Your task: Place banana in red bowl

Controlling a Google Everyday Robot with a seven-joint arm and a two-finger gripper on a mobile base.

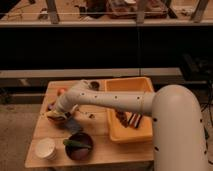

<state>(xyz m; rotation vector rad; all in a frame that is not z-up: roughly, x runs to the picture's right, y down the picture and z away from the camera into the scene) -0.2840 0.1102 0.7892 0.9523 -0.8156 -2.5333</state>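
Note:
The red bowl (56, 119) sits on the left part of the wooden table (95, 150), mostly covered by my arm's end. My gripper (60, 111) hangs right over this bowl, low at its rim. A pale-yellow shape, the banana (52, 116), shows at the bowl just under the gripper. I cannot tell whether the banana rests in the bowl or is still held.
A dark bowl (80, 147) with a green vegetable (75, 143) stands at the table's front, with a white cup (46, 148) to its left. A round orange-red fruit (61, 91) lies behind the gripper. A yellow bin (131, 87) holding dark items fills the table's right side.

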